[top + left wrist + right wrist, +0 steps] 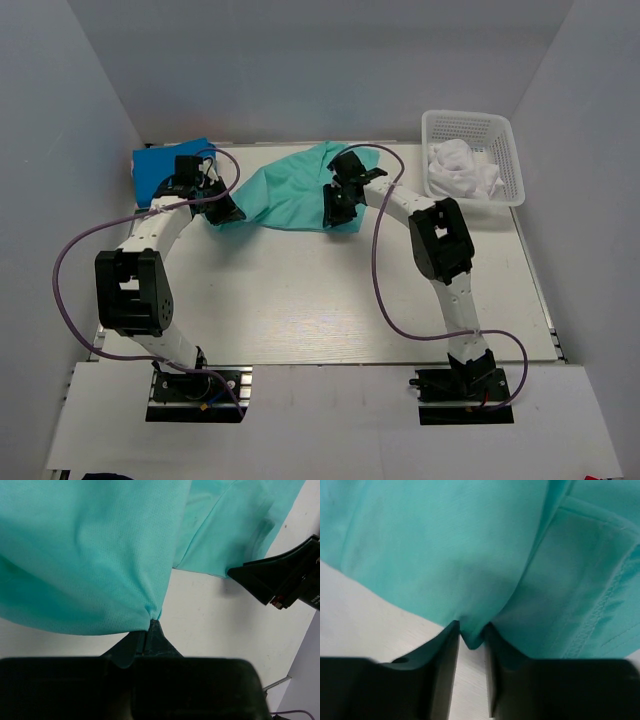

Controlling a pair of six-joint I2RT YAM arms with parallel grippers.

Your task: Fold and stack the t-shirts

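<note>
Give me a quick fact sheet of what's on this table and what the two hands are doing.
Teal t-shirt: rumpled, far middle of the table
Left hand: shut on its edge
Right hand: fingers astride a fold of it; grip unclear
Blue t-shirt: flat, far left
Basket: far right, white cloth inside

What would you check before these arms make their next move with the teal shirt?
1. Left gripper shut on the teal t-shirt edge: ok.
2. Right gripper firmly closed: cannot tell; a fold sits between its fingers, which stand apart.
3. Teal t-shirt spread flat: not ok, bunched.
4. Basket apart from the teal t-shirt: ok.
5. Blue t-shirt apart from the teal one: cannot tell, the left gripper hides the gap.
</note>
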